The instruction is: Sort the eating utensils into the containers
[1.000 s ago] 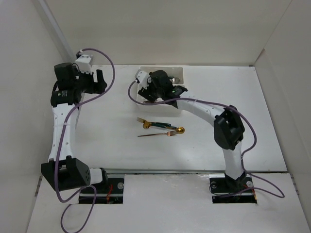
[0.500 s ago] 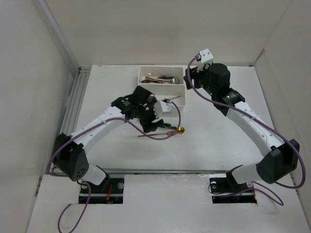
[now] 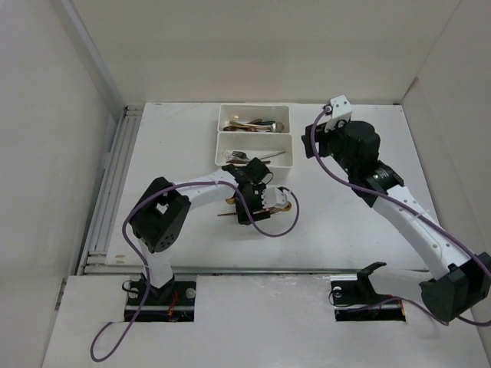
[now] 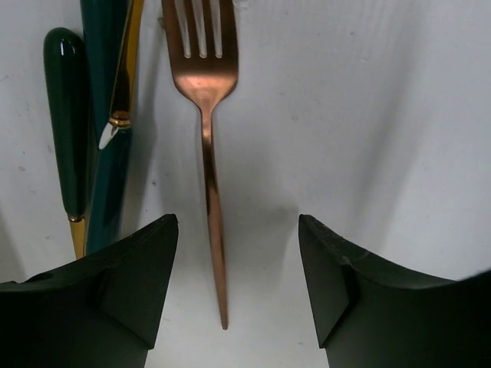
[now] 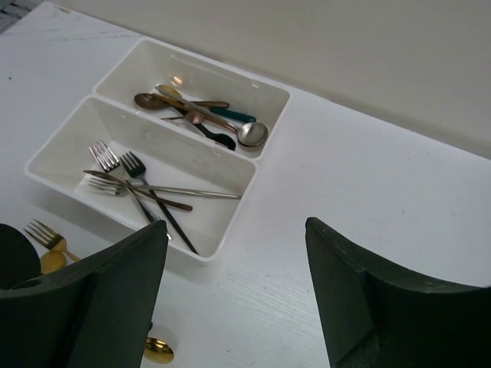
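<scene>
Two white trays stand side by side at the back centre. The far tray (image 3: pixel 285 112) (image 5: pixel 270 90) holds spoons (image 5: pixel 201 119). The near tray (image 3: pixel 288 142) (image 5: pixel 227 245) holds forks (image 5: pixel 130 180). My left gripper (image 3: pixel 244 208) (image 4: pixel 238 222) is open and low over loose utensils on the table. A copper fork (image 4: pixel 207 123) (image 3: pixel 225 214) lies between its jaws, untouched. Green-handled utensils (image 4: pixel 67 130) lie just left of the fork. My right gripper (image 3: pixel 309 141) (image 5: pixel 236 226) is open, empty, raised right of the trays. A gold fork (image 5: pixel 44 234) and a gold spoon bowl (image 5: pixel 157 350) show at its lower left.
White walls enclose the table on the left, back and right. A metal rail (image 3: pixel 107 184) runs along the table's left edge. Bare table (image 3: pixel 345 222) lies right of the loose utensils.
My left arm has swung from the far left down over the loose utensils. My right arm has pulled back from the near tray to the right and risen.
</scene>
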Controlling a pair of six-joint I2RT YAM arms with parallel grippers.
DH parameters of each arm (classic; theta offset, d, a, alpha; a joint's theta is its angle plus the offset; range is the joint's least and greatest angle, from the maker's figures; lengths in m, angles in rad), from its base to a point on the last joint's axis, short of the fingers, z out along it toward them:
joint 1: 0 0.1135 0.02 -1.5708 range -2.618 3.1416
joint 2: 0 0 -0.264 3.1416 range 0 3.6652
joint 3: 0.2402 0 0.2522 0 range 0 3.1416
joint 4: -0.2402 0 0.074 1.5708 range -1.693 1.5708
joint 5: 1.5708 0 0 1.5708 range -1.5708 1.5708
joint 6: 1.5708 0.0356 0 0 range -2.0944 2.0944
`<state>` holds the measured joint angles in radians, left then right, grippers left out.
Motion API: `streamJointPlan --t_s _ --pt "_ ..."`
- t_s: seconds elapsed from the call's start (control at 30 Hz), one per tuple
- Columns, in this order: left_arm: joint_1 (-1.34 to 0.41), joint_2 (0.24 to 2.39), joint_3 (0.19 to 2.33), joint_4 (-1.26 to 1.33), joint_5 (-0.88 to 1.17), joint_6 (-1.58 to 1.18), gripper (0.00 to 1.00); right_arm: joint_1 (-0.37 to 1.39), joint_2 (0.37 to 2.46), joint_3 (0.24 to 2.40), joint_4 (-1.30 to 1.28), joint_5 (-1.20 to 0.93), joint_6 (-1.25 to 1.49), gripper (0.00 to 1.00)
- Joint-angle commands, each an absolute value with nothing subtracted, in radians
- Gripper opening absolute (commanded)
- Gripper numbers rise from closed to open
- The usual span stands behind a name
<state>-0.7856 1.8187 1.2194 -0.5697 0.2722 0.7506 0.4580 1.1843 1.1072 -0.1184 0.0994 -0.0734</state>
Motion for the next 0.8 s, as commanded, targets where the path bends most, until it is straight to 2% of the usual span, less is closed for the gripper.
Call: streamJointPlan --t_s 0.0,0.27,0.37,0.5,0.53,0.67,0.77 --pt "-0.799 1.844 1.232 -0.516 0.204 0.736 0.60 0.449 1.140 1.097 -0.077 0.121 -0.103 0.77" --pt "-0.799 1.884 1.259 -0.506 0.213 0.707 0.60 0.449 1.131 1.097 -0.077 0.101 -0.146 0.77" --pt "-0.799 1.907 1.259 -0.515 0.201 0.707 0.56 0.449 1.131 1.088 -0.077 0.091 -0.158 0.77" --pt "-0.799 1.916 1.278 -0.515 0.178 0.707 0.25 0.440 1.131 1.078 -0.077 0.081 -0.195 0.77" --pt "-0.799 1.916 1.278 -0.515 0.178 0.707 0.09 0.440 1.131 1.078 -0.077 0.081 -0.195 0.77" --pt "-0.818 1.916 1.269 -0.543 0.178 0.707 0.00 0.431 1.131 1.078 -0.077 0.081 -0.213 0.77" --pt "-0.827 1.905 1.302 -0.623 0.250 0.707 0.00 0.422 1.131 1.069 -0.077 0.081 -0.222 0.77"
